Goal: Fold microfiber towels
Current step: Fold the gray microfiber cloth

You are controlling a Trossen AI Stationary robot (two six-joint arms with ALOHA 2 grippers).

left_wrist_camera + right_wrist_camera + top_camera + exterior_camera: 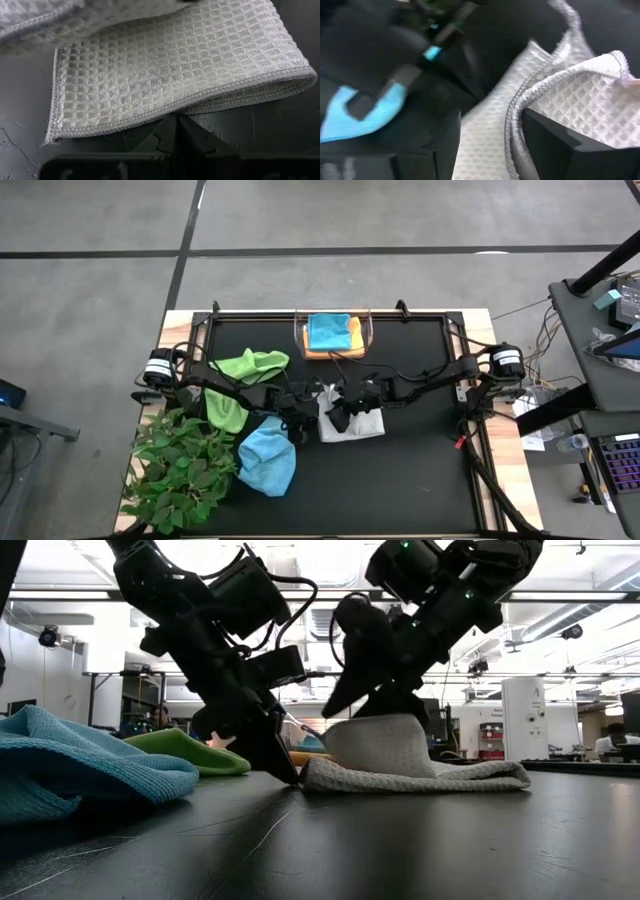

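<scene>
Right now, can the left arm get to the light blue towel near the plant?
Probably yes. The light blue towel lies uncovered just beside the left end effector, which is shut at the grey-white towel.

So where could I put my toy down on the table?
The bare black mat right of the grey-white towel and in front of it is free. The left side is crowded: lime green towel, light blue towel, plant.

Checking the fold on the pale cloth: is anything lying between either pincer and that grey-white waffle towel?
Nothing visible does. The left pincer, shut, rests its tip at the edge of the pale grey-white waffle-weave microfiber towel. The right pincer stands open with a raised fold of that towel between its fingers.
</scene>
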